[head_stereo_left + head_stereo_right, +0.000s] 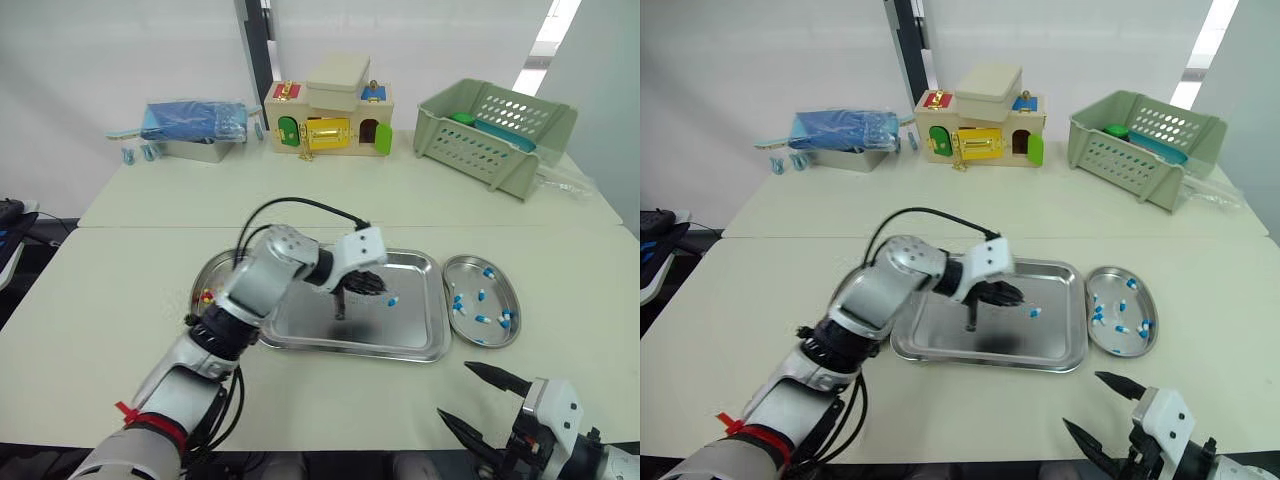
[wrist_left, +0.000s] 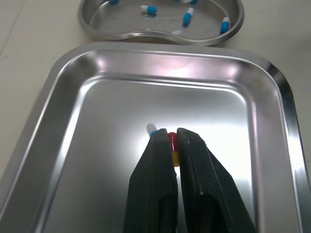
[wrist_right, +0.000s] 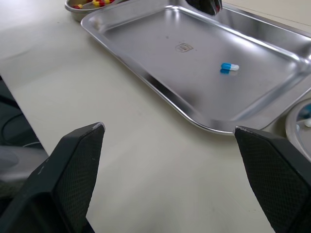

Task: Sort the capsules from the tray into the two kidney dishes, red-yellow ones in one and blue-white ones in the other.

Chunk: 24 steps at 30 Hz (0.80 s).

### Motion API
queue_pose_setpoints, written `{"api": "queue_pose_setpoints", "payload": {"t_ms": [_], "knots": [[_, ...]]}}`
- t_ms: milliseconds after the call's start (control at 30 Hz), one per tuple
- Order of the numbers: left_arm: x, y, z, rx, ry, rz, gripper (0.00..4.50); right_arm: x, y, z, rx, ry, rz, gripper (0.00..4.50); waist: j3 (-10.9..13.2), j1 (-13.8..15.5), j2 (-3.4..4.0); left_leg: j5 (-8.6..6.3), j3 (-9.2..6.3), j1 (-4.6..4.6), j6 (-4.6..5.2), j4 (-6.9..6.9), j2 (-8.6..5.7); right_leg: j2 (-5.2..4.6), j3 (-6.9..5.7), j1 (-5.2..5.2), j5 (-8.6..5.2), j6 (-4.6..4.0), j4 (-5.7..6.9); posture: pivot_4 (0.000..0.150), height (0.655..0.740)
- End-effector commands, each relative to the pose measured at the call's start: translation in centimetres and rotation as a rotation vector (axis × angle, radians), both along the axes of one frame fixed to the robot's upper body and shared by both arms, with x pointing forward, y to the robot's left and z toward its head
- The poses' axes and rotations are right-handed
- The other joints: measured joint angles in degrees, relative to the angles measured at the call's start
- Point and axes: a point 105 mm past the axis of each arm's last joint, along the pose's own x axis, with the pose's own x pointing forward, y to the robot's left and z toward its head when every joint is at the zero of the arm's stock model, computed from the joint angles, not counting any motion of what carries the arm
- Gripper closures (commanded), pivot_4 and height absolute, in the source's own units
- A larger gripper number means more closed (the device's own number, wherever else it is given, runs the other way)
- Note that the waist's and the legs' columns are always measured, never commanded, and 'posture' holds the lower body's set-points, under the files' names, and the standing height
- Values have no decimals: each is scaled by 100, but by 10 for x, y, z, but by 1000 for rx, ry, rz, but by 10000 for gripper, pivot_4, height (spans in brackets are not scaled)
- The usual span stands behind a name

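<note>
Right claw (image 1: 455, 390) at lower right of frame, over bare table (image 1: 100, 330) — fingers spread wide, nothing held. Mid-frame, left claw (image 1: 340, 312) points down into tray (image 1: 410, 330), pinched narrow on red-yellow capsule (image 2: 172, 141). Blue-white capsule (image 1: 392, 301) lies loose in tray, just right of it. Right dish (image 1: 470, 265), just beside tray, holds blue-white capsules (image 1: 482, 319). Left dish (image 1: 210, 272) — partly hidden — holds red-yellow capsules (image 1: 207, 296).
</note>
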Motion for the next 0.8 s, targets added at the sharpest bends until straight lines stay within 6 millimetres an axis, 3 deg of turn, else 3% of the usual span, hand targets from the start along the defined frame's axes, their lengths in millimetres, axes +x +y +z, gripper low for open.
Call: {"api": "queue_pose_setpoints", "payload": {"t_ms": [33, 433, 600, 800], "knots": [[-2, 28, 17, -39, 0, 121, 44827, -3, 1, 5, 2, -15, 88, 0, 0, -5, 0, 0, -1, 0, 0, 0, 0, 0, -1, 0, 0, 0, 0, 1500, 7400], [6, 168, 5, 72, -49, 648, 44827, 7, 3, 2, -9, -9, 207, 0, 1, 15, -2, -1, -4, 3, 1, -2, 2, 0, -2, 3, 0, 0, -1, 1500, 7400], [1, 193, 1, 81, -45, 747, 44827, 12, 4, 5, -6, -7, 221, 0, 1, 38, -3, -1, -4, 1, 1, -2, 2, 0, -3, 2, 0, 0, -1, 1500, 7400], [2, 202, -3, 75, -50, 791, 44827, 18, 8, 8, -6, -4, 231, 0, 1, 41, -6, -1, -3, 1, 1, -1, 2, -1, -3, 2, 0, 0, -1, 1500, 7400]]}}
